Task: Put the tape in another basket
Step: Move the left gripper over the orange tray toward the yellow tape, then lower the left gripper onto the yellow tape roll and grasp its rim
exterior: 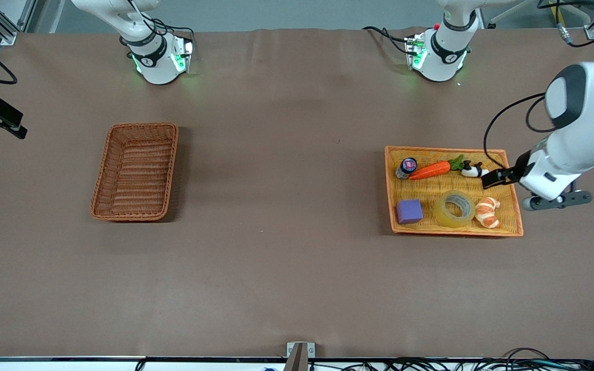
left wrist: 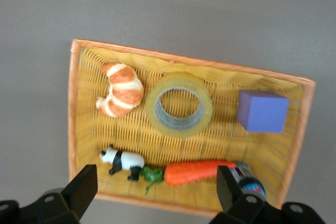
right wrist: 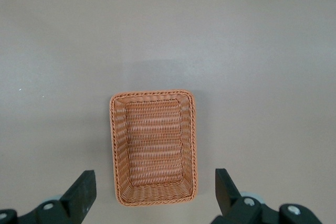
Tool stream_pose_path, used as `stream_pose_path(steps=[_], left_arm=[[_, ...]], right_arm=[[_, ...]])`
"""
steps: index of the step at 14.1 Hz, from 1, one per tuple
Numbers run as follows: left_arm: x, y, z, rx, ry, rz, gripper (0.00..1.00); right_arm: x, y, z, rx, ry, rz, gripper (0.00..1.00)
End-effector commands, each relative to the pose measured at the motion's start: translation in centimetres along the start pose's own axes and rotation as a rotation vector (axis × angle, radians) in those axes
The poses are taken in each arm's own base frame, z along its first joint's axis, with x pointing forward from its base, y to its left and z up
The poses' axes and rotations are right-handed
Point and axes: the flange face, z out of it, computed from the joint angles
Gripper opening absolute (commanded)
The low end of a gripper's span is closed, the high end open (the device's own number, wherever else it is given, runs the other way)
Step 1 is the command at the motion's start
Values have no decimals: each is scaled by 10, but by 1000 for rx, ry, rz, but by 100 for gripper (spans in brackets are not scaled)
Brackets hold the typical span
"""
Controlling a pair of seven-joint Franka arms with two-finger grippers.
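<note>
Tape [exterior: 455,208] lies flat in the yellow tray [exterior: 513,226] toward the left arm's end; left gripper [exterior: 494,178] hovers above, wide open and empty, ready to descend. Right gripper [right wrist: 152,195], open and empty, waits over the basket [exterior: 135,171]

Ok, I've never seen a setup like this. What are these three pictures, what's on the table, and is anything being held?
These are two robot arms at a brown table, each ending in a two-finger hand. The wide picture looks down from across the table; the other two come from cameras on each arm's wrist. The left hand is open and empty, hovering over a yellow tray that holds the tape, a purple cube, a croissant, a carrot, a toy panda and a small jar. The right hand is also open and empty, high above the brown basket, which has nothing in it. Nothing is held yet.
</note>
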Motion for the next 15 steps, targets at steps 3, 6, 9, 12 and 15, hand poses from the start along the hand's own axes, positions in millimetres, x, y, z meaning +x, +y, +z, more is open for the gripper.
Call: stream_pose_path(steps=[3, 6, 9, 12, 15], left_arm=[[-1, -28, 93, 26, 42, 7, 100], [-5, -37, 143, 12, 61, 0, 100], [-6, -30, 170, -7, 88, -12, 99], [-10, -22, 184, -13, 69, -28, 93], [-11, -21, 193, -13, 54, -24, 88]], right_arm=[[-3, 2, -1, 16, 0, 12, 100], [-3, 2, -1, 16, -2, 12, 100], [-3, 2, -1, 16, -2, 12, 100], [-3, 0, -1, 16, 0, 7, 100], [-3, -3, -1, 17, 0, 4, 100]])
